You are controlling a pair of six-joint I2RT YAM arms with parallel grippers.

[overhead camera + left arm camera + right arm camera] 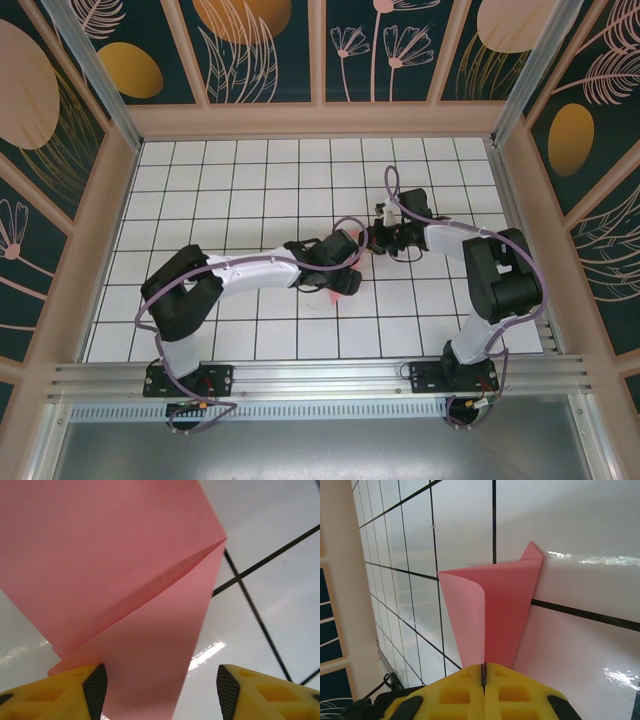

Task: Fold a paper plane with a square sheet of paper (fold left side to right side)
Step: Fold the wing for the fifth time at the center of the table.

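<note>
Table, mid-grid: the paper lies half-folded where my two wrists meet, mostly under the left one. My right gripper is pressed together, pinching the paper's near edge, and the raised flap's crease runs straight ahead from its jaws. My left gripper is spread, with the paper reaching in beside its left pad and well apart from the right pad, so I judge the left arm is placed to work the fold.

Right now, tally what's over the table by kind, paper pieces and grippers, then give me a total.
pink paper sheet: 1
yellow-fingered grippers: 2 (left gripper, right gripper)
Total: 3
</note>
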